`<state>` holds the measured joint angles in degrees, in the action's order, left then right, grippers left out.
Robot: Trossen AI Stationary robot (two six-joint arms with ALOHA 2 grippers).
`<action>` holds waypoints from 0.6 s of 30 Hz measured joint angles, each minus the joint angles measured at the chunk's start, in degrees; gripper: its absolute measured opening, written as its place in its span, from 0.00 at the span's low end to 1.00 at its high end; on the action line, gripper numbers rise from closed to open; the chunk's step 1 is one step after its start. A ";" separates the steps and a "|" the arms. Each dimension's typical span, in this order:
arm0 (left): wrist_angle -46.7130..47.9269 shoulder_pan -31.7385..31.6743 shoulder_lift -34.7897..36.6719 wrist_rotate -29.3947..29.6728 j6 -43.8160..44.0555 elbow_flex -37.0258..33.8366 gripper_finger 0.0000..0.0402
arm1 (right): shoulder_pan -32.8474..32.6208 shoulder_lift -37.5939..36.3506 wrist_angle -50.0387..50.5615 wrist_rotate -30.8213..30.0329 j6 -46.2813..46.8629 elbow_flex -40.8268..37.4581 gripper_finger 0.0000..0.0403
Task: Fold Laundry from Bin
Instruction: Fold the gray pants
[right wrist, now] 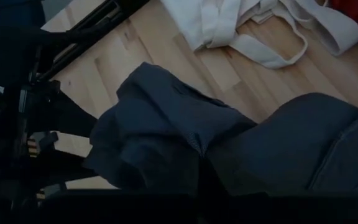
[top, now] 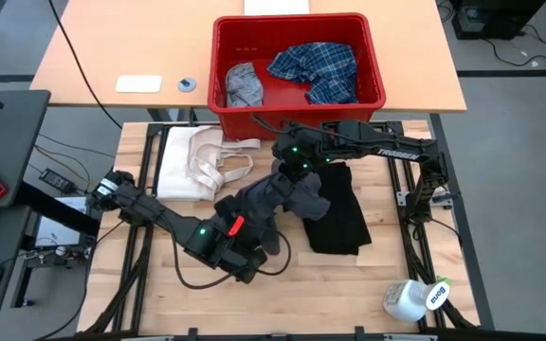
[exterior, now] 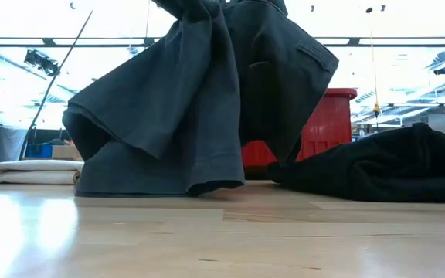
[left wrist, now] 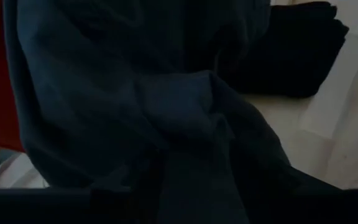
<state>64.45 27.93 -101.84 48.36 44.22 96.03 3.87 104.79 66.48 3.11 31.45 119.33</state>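
Low view: dark grey garment hangs limp

Soft and floppy, the dark grey garment [exterior: 207, 100] dangles above the counter [exterior: 222, 232], hem brushing it. My right gripper [top: 297, 180] is clenched on its top; my left gripper [top: 254, 213] is part open at its side. Hems give the best grip.

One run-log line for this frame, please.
stage: dark grey garment lifted over table | left claw: at garment | right claw: shut on dark grey garment | black garment: on table | bin: plaid shirt inside

A dark grey garment [right wrist: 185, 149] hangs bunched above the wooden table [right wrist: 166, 43] (cream-white cloth [right wrist: 241, 25] beyond).
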 joint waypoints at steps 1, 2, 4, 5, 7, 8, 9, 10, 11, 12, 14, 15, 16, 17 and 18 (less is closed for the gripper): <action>-0.19 -0.04 0.00 0.00 0.54 0.00 0.46 | -0.01 0.00 -0.01 0.01 -0.01 0.00 0.02; -0.46 -0.10 0.00 0.00 1.16 0.00 0.46 | -0.01 0.00 -0.07 0.00 -0.06 0.00 0.02; -0.97 -0.38 0.00 0.16 2.48 0.00 0.46 | -0.01 0.00 -0.48 -0.13 -0.08 0.00 0.02; -1.14 -0.47 0.00 0.28 3.14 0.00 0.46 | -0.03 0.00 -0.70 -0.30 -0.09 0.00 0.02; -1.52 -0.62 0.00 0.44 4.74 0.00 0.46 | -0.06 0.00 -0.96 -0.36 -0.09 0.00 0.02; -1.70 -0.86 0.00 0.46 5.50 0.00 0.46 | -0.06 0.00 -1.04 -0.39 -0.09 0.00 0.02; -1.79 -0.91 0.00 0.60 6.13 0.00 0.46 | -0.06 0.00 -1.07 -0.44 -0.09 0.02 0.02; -1.78 -0.98 0.00 0.71 6.96 0.00 0.46 | -0.09 0.00 -1.07 -0.49 -0.09 0.01 0.02; -1.77 -1.08 0.00 0.83 7.45 0.00 0.46 | -0.10 0.00 -1.09 -0.50 -0.10 0.02 0.02; -1.73 -1.21 0.00 0.89 7.89 0.00 0.46 | -0.13 0.00 -1.09 -0.50 -0.08 0.02 0.02; -1.68 -1.49 0.00 1.58 8.38 0.00 0.46 | -0.32 0.00 -1.09 -0.52 -0.08 0.02 0.02; -1.34 -1.51 0.00 2.10 8.67 0.00 0.45 | -0.37 0.00 -1.09 -0.55 -0.08 0.02 0.02; -0.69 -1.60 0.00 2.75 8.89 0.00 0.43 | -0.48 0.00 -1.09 -0.52 -0.09 0.02 0.03; 0.22 -1.79 0.00 3.15 8.98 0.00 0.40 | -0.62 0.00 -1.05 -0.54 -0.08 0.02 0.03; 1.33 -1.93 0.00 3.20 9.01 0.00 0.36 | -0.75 0.00 -0.96 -0.55 -0.09 0.02 0.03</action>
<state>65.78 26.00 -101.84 51.56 53.22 96.03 3.12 104.79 65.52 2.57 31.36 119.35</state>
